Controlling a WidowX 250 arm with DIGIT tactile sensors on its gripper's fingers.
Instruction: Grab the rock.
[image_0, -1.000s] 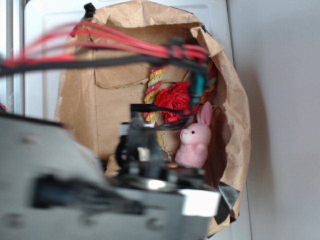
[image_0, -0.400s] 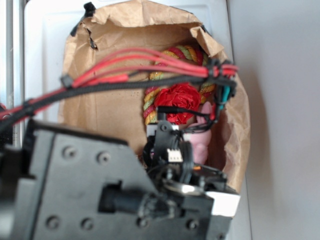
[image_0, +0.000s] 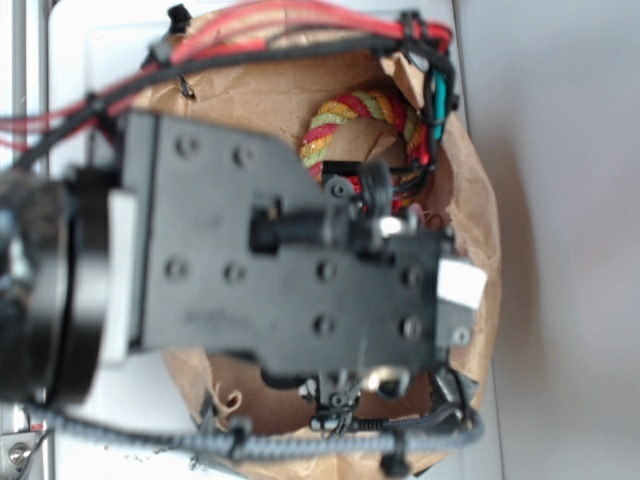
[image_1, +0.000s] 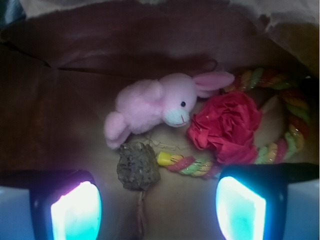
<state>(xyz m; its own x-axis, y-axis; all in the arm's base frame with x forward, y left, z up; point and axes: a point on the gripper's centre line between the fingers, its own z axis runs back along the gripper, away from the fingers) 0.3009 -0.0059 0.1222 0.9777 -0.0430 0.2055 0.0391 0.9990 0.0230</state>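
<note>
- We see the rock (image_1: 137, 166) lying on the floor of the brown paper bag (image_1: 60, 125), free, between our gripper's (image_1: 157, 212) two glowing fingers (image_1: 75, 210) and nearer the left one.
- Our fingers stand wide apart, holding nothing.
- The pink plush bunny (image_1: 155, 102) lies just above the rock, seemingly touching it.
- The red fabric rose (image_1: 227, 125) sits right of the bunny, inside the multicoloured rope ring (image_1: 285, 145).
- From the exterior view, our arm (image_0: 290, 270) covers most of the bag.

Arm fills exterior view, gripper (image_1: 157, 200) pointing down w/ jaws spread wide, nothing between them
</note>
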